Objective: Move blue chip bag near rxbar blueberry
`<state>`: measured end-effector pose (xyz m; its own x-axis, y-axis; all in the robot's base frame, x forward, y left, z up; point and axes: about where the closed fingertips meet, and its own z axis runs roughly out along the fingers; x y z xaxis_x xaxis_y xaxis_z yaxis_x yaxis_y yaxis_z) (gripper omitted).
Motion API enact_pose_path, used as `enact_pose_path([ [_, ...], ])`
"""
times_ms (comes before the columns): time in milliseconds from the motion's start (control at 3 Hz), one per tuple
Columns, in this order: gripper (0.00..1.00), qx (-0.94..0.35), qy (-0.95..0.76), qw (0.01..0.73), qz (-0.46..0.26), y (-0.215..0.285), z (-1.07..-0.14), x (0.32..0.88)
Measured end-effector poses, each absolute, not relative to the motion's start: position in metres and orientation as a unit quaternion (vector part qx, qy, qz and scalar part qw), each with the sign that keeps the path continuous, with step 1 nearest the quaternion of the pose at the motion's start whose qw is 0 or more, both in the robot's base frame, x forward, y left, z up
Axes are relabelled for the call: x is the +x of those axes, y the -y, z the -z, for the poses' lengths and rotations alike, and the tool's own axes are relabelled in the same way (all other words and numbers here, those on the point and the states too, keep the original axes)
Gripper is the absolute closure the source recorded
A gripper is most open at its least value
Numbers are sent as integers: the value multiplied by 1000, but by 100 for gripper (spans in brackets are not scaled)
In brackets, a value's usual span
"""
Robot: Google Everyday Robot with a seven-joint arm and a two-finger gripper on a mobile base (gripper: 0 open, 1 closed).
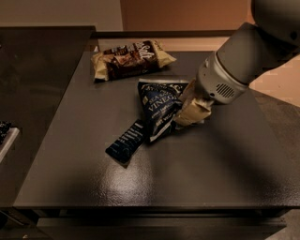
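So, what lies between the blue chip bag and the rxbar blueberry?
Nothing in camera view: the blue chip bag touches the rxbar blueberry. The gripper is at the bag's right edge.

We have a single view, set high over the near edge of the dark table (211,178), looking down and across it toward the far wall (61,11), fairly close. The arm (253,51) enters at the frame's upper right. Its gripper (190,112) sits mid-frame, opening at the blue chip bag (159,105).
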<state>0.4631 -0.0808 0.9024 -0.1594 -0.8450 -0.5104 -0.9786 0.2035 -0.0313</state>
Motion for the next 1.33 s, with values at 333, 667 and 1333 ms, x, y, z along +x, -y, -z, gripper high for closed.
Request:
enact_pose_path([
  [333, 36, -613, -745, 215, -155, 80, -903, 463],
  [667, 12, -614, -744, 215, -154, 78, -903, 462],
  [1333, 0, -615, -743, 215, -154, 77, -903, 462],
])
